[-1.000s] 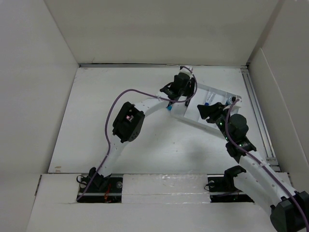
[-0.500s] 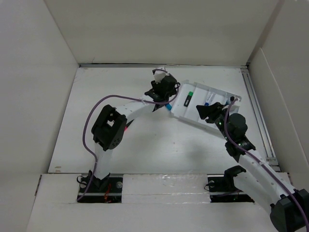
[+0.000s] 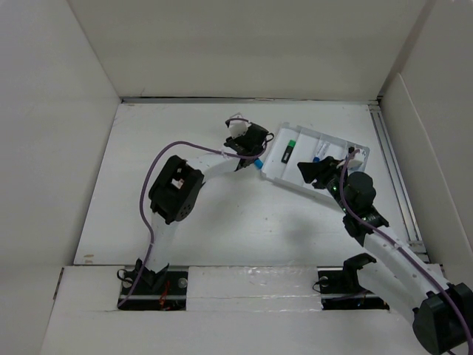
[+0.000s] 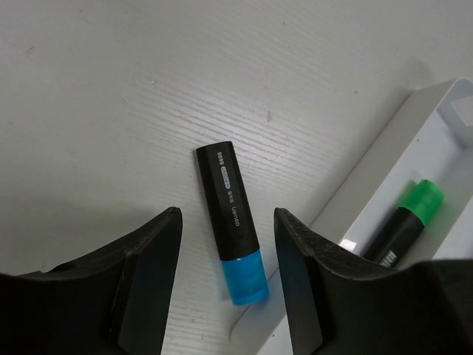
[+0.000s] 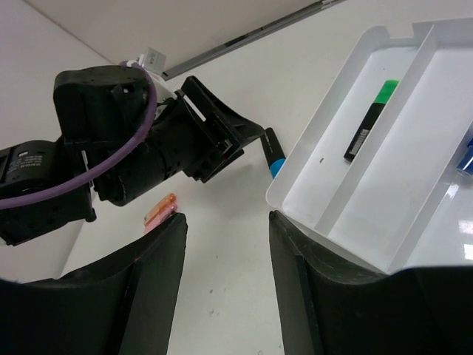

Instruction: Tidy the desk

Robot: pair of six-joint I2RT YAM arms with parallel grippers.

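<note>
Desk [image 3: 140, 192]: a flat white tabletop with white walls around it. It runs under both my arms, whose bases sit at its near edge.

Tray [image 3: 276, 171]: white with ridged compartments. It lies on the far right part of the desk, turned at an angle to the walls.

Green-capped marker [image 3: 290, 150]: in the tray's leftmost compartment, lying lengthwise along the divider.

Blue item [image 3: 318, 157]: further right in the tray and partly hidden by my right arm. It looks like a marker.

Blue-capped marker [image 4: 230, 222]: flat on the desk outside the tray's left rim. It has a black barrel, and its cap end is just beside the rim. I cannot tell whether cap and rim touch.

Left gripper [image 4: 228, 218]: it hangs over the blue-capped marker. The jaws are parted to a middling width. In the wrist view one finger sits on each side of the barrel, with bare desk showing on both sides. Neither finger touches the barrel, and nothing is gripped.

Right gripper [image 5: 225, 222]: it is at the tray's near edge, facing the left gripper. The jaws are parted about as much as the left ones. Only desk surface shows between the fingers, and it holds nothing.

Orange item [image 5: 160, 209]: small, lying on the desk near the left gripper. It is too small to identify.

Purple cable [image 3: 159, 159]: it loops off my left arm above the desk.
</note>
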